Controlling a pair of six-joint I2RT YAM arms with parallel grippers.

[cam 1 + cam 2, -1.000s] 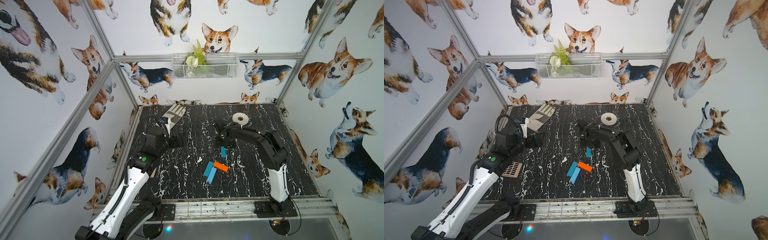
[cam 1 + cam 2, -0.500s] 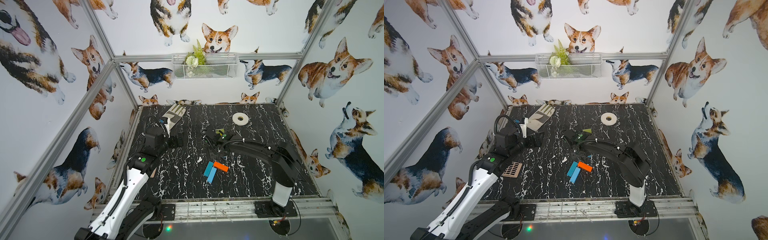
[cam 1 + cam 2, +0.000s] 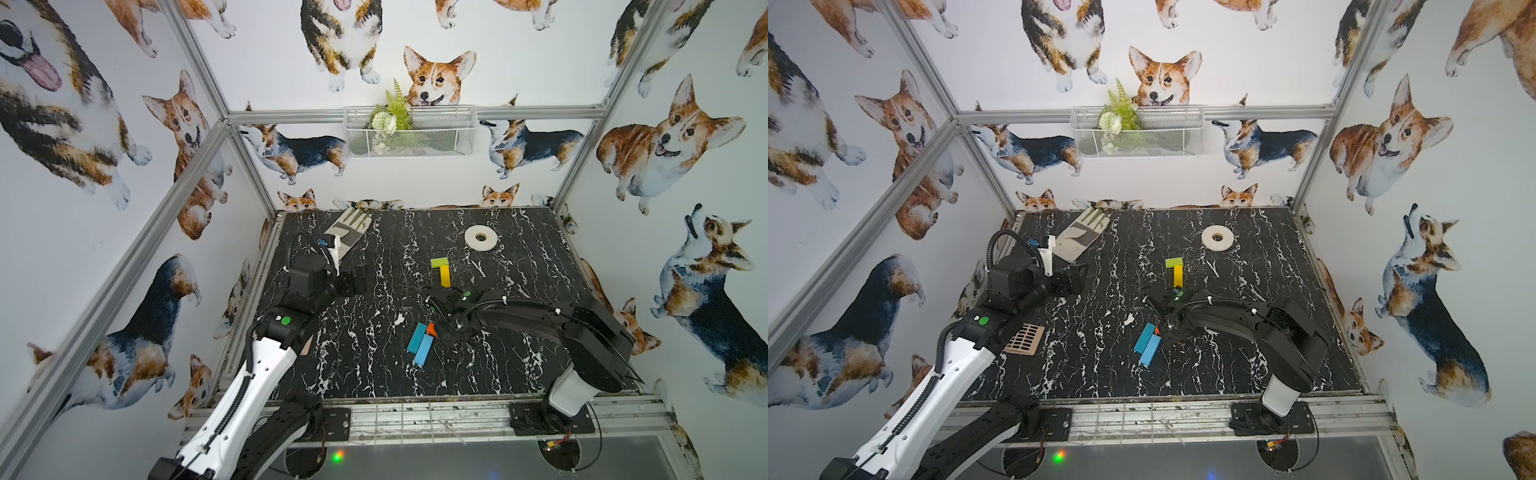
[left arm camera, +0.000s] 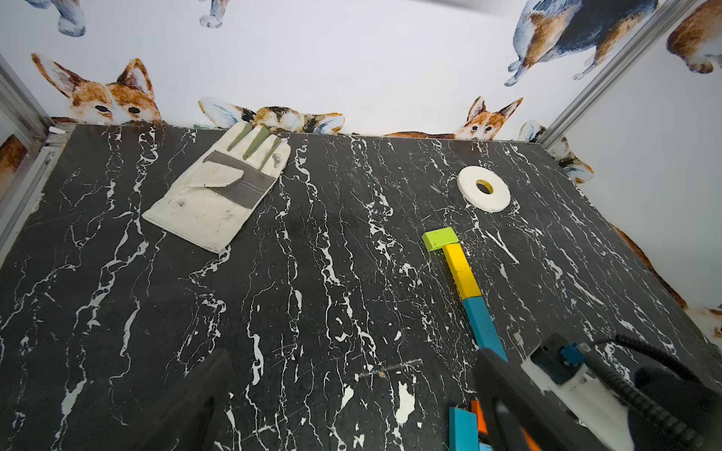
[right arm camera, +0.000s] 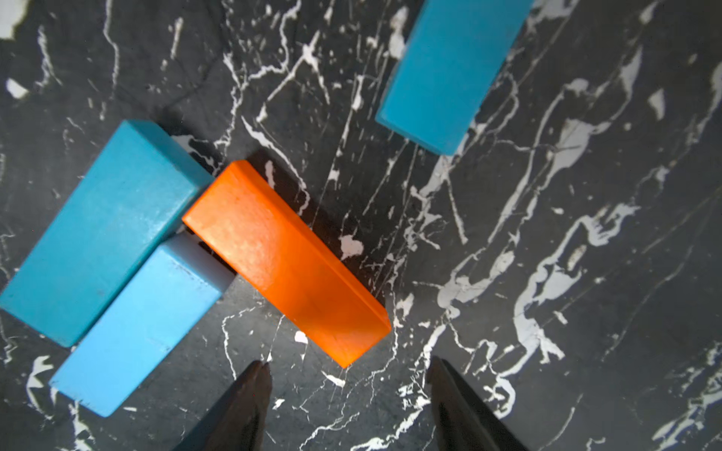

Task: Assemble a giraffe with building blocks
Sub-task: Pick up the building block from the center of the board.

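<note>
A yellow block [image 4: 462, 273] and a blue block [image 4: 482, 326] lie end to end in a line on the black marble table [image 3: 374, 374], with a green block crosswise at the yellow one's far end. In both top views my right arm hides that blue one. Nearer the front, an orange block [image 5: 285, 261] lies flat, one end touching two side-by-side blue blocks [image 5: 105, 230] [image 5: 140, 324]. My right gripper [image 5: 347, 371] hovers low over the orange block's [image 3: 430, 328] other end, open, nothing between its fingers. My left gripper [image 3: 359, 277] stands open and empty at the left, away from all blocks.
A white glove [image 3: 347, 226] lies at the back left and a white tape roll [image 3: 481, 238] at the back right. A tan perforated card [image 3: 1025, 338] sits beside my left arm. A wire basket [image 3: 409, 133] hangs on the back wall.
My right arm has swung from the back of the table toward the front, to the orange block, uncovering the green and yellow blocks. Its jaws narrowed somewhat. The left arm stayed put.
</note>
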